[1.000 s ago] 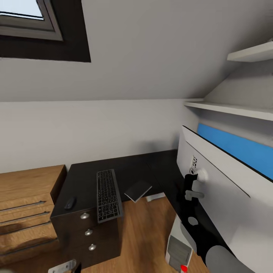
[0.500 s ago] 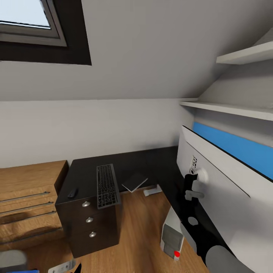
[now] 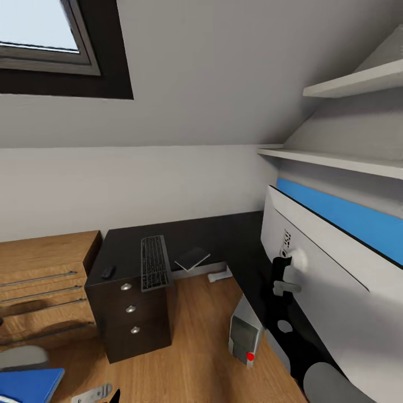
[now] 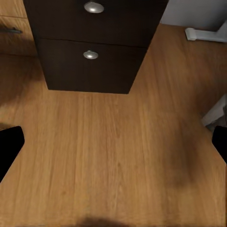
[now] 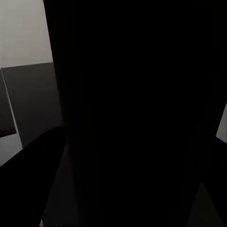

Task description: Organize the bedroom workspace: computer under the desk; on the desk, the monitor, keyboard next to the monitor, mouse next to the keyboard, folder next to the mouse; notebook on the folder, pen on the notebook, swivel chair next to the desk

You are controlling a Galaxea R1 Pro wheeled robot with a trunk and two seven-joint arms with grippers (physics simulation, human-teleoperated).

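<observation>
In the head view the black worktop point(image 3: 224, 238) runs from the lower centre of the frame toward the right, and its blue back panel point(image 3: 341, 215) shows at the right edge. The monitor point(image 3: 330, 280) fills the lower right of the frame with its pale back toward the camera. My black right gripper is near the middle of the right half.

The keyboard point(image 3: 154, 262) lies on the left part of the worktop, above a dark drawer block point(image 3: 134, 322) with three round knobs. The mouse point(image 3: 108, 272) sits on the same surface to the left of the keyboard, apart from it. The notebook point(image 3: 192, 258) lies to the right of the keyboard, tilted at the worktop edge. The computer point(image 3: 244, 331) stands on the wooden floor point(image 3: 190, 364) at lower centre, with a red dot on its front. The blue folder point(image 3: 28, 386) shows in the lower left corner, on a grey seat point(image 3: 22, 356). A wooden drawer unit point(image 3: 45, 285) stands at the left.

In the left wrist view the left fingers point(image 4: 9, 149) are spread wide apart over the floor and they hold nothing. The right wrist view is almost all dark, so I cannot tell the state of the right fingers.
</observation>
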